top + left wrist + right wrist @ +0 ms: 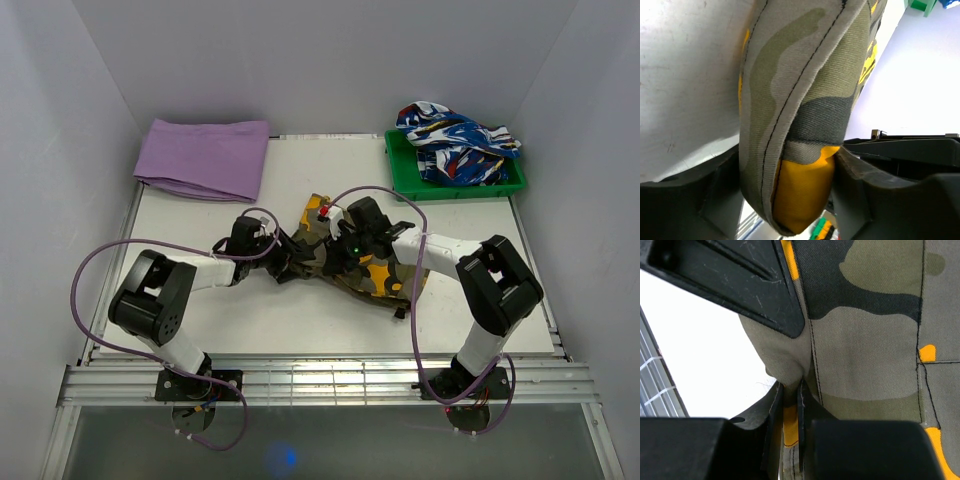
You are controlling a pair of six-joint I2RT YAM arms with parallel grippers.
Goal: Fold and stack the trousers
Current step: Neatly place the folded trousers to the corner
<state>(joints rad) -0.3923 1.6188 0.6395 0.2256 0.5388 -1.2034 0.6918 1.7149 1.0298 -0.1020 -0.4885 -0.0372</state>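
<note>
While I watch from overhead, the white bench carries everything, and the camouflage trousers sit bunched near its middle, between my two arms. Their long axis runs on a diagonal, from the far left end down toward the near right, where the orange-yellow patches show most. How the legs and waist lie in that heap I cannot tell. Off in the far left corner lies a folded purple cloth, well apart from the trousers. At the far right, a green tray holds a crumpled blue, white and red garment.

Now the hands. My left hand has a thick roll of trouser cloth; its wrist camera shows the fingers held partly apart, with the fold filling the gap between them. My right hand meets the heap from the other side. Up close, its fingers are almost together, nipping a thin seamed edge of the fabric. Only the wrist cameras show those pinches; the overhead view hides both under the arms.
</note>
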